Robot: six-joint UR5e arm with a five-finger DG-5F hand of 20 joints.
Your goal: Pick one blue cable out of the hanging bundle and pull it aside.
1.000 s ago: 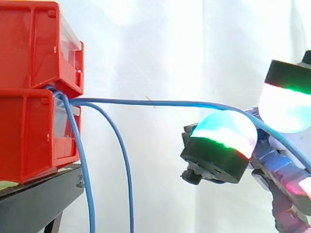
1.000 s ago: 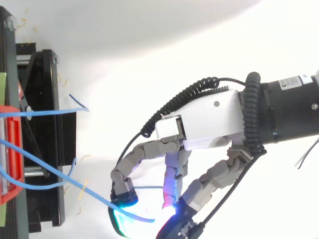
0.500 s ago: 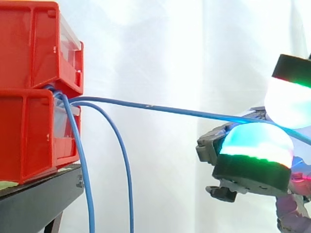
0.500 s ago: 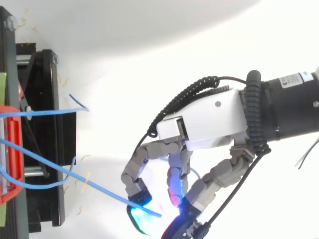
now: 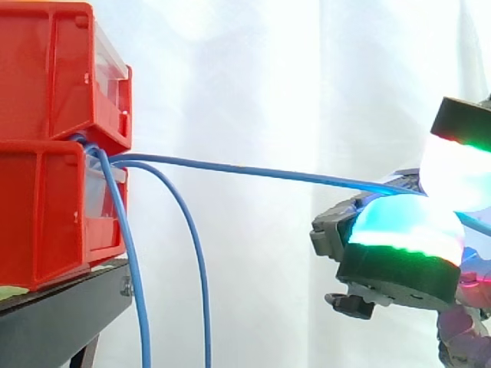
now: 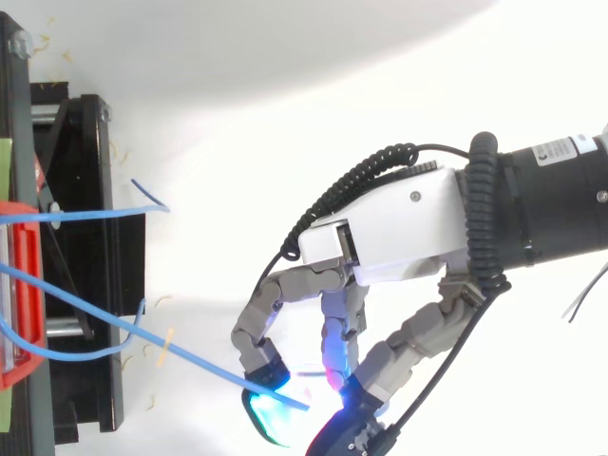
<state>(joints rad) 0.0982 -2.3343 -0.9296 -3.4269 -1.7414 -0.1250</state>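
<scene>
Stretching out of the gap between the two stacked red bins [image 5: 46, 146] on the left, one blue cable [image 5: 253, 170] runs nearly level and taut across the white curtain [image 5: 291, 77] to the hand [image 6: 389, 233] on the right. From where I stand the fingers [image 6: 274, 318] are curled inward. They pinch the cable between two glowing pads [image 5: 403, 230], a white one above and a cyan one below. Seen from above, its free tip pokes out just past the cyan pad. Two other blue cables [image 5: 201, 276] come from the same gap and hang down in loose arcs beside the black stand [image 5: 61, 322], well apart from the hand.
</scene>
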